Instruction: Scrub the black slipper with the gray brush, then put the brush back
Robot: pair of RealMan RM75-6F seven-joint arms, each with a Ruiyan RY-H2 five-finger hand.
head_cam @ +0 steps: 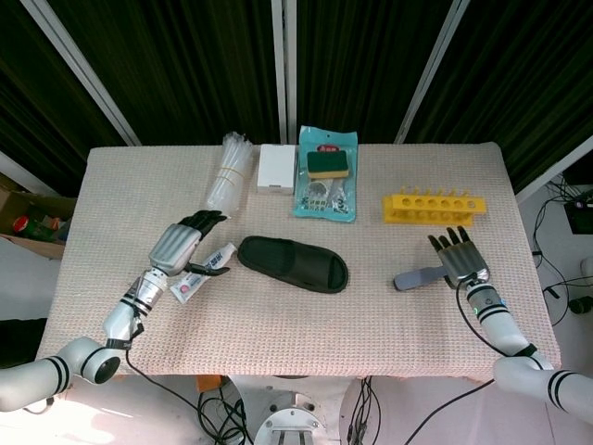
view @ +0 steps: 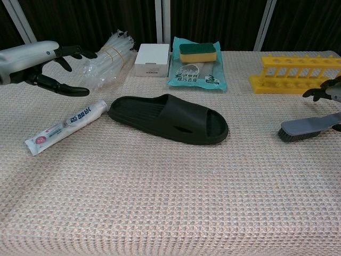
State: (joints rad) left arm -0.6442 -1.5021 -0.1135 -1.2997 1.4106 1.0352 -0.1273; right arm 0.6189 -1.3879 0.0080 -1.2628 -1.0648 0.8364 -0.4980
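Your right hand (head_cam: 460,257) sits spread over the gray brush (head_cam: 419,276) handle, not visibly gripping it, so scrubbing hasn't started. The black slipper (head_cam: 293,263) lies well to its left, just beside your open left hand (head_cam: 178,246).

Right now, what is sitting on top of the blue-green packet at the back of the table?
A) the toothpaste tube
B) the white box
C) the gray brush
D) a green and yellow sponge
D: a green and yellow sponge lies on the blue-green packet, while the gray brush lies far off at the table's right side.
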